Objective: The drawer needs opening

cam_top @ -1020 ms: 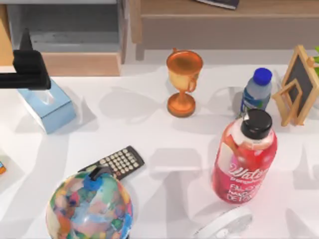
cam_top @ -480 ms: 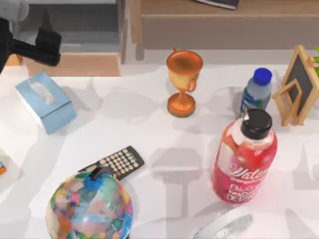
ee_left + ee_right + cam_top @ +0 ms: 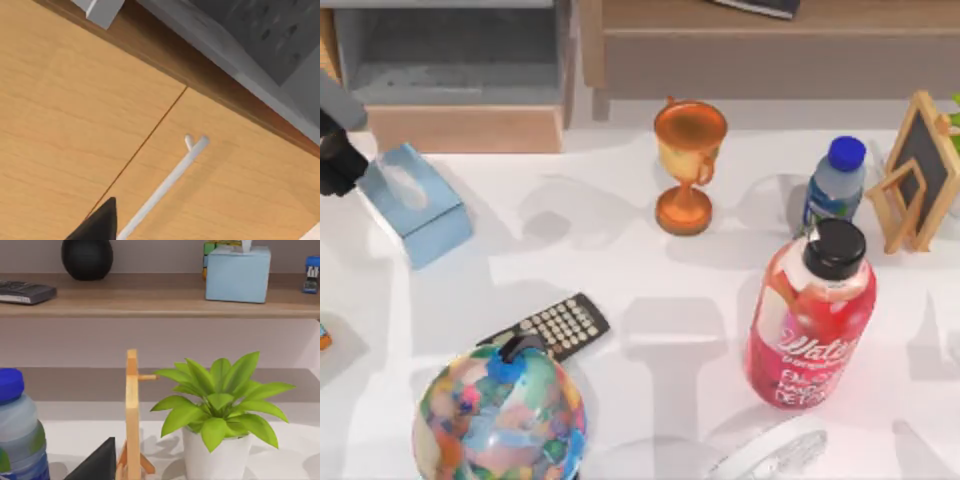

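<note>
Looking down at the table, my left gripper sat at the far left edge, right up against the blue tissue box, which had a white tissue poking out of its top slot. Couldn't tell how wide that gripper was open, or whether it had hold of anything.

The drawer was just a thin orange-tan sliver in the top left corner, beside the wide grey-lined compartment with the paler wood front. In the left wrist view it was a close-up of wood panelling split by a thin seam, with a white bar handle standing off the panel. A dark gripper tip was close to the handle, but I couldn't say if they touched.

Other containers on the table: a copper trophy cup upright in the middle, a small water bottle with its blue cap on, and a big red bottle with a black cap, both upright on the right. From the right wrist view, a white pot held a leafy green plant beside a small wooden easel.

My right gripper was near that easel; can't tell its state either.
</note>
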`<state>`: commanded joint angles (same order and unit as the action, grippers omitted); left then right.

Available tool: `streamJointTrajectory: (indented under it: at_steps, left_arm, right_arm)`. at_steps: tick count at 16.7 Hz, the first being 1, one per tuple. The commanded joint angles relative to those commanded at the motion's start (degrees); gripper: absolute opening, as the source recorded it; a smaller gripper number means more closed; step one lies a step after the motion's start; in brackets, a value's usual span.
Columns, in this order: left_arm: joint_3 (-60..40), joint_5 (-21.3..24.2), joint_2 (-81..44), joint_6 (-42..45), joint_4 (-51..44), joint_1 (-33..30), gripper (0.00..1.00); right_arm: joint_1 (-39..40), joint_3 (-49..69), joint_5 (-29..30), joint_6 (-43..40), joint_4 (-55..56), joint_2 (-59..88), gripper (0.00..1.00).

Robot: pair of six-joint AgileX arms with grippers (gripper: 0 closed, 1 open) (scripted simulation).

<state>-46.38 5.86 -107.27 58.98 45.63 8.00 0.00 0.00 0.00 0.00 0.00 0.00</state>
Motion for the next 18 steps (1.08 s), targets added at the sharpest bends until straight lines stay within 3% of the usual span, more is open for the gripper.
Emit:
streamJointTrajectory:
  at_steps: [5,9,18]
  left_arm:
    - [-9.7,11.3,-15.3,21.2,13.1,12.0,1.0]
    - [-15.6,19.8,-22.8,30.7,20.6,15.6,1.0]
    - [-18.3,20.3,-24.1,31.8,20.7,15.5,1.0]
  right_arm:
    - [0.0,0.0,0.0,0.0,0.0,0.0,1.0]
    - [0.0,0.0,0.0,0.0,0.0,0.0,1.0]
    - [0.0,0.0,0.0,0.0,0.0,0.0,1.0]
